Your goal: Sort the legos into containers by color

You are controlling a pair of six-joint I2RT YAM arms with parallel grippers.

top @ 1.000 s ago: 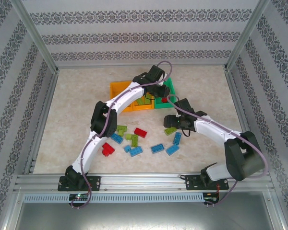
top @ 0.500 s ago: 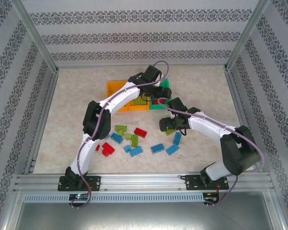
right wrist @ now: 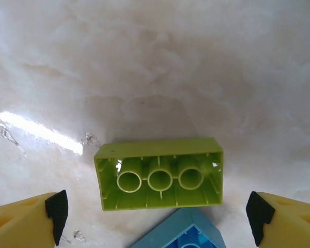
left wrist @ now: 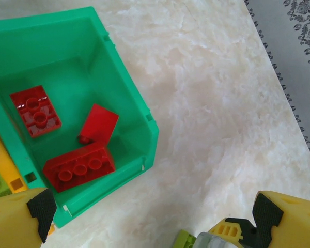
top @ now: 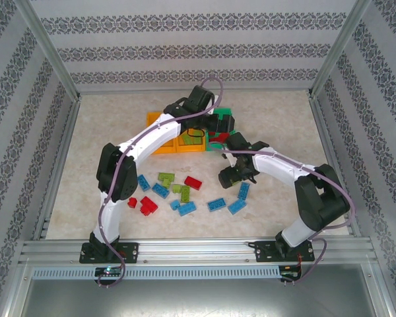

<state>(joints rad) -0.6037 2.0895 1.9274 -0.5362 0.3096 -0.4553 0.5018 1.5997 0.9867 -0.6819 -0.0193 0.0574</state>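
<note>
Robot lab test cell: aluminium frame (top: 47, 47) boxes in a marble-look table (top: 284, 119), patterned wallpaper panels (top: 198, 49) far and both sides, robot arms (top: 152, 135) bolted to near rail (top: 198, 249).

No readable text, brand, number or sign. Red legos (left wrist: 80, 165) in green container (left wrist: 126, 98): studs plain, no legible marking. Lime lego (right wrist: 160, 173) underside: blank.

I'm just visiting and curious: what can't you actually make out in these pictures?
Top view: the white left arm hides most of two orange plastic bins, so their contents are unclear.
Right wrist view: the bottom edge cuts off a blue plastic brick beside the lime green brick.
</note>
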